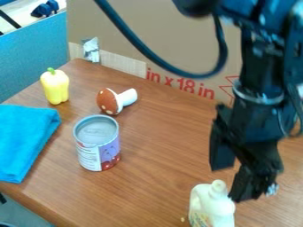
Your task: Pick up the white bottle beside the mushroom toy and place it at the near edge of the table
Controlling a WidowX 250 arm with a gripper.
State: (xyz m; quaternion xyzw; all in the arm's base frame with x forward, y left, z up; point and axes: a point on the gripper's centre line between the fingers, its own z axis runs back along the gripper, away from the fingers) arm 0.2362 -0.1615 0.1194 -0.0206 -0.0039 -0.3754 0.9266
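Bottle (207, 205), cream-coloured, smooth, round-shouldered, upright at the view's lower edge on the wood-grained table (160, 150); black gripper (230, 183) just beside its top, fingers parted, holding nothing. Also shown: cylindrical metal can (97, 144), spotted toy mushroom (111, 101), glossy yellow pepper (56, 87), folded blue cloth (25, 139).

Blue cloth (25, 142), yel. pepper (55, 87), mushroom (109, 102), can (98, 144) on tbl (155, 177).

Glossy cream plastic bottle (211, 206), bare metal can lid (96, 130), soft matt blue cloth (26, 142), smooth wood-grain table (148, 177)
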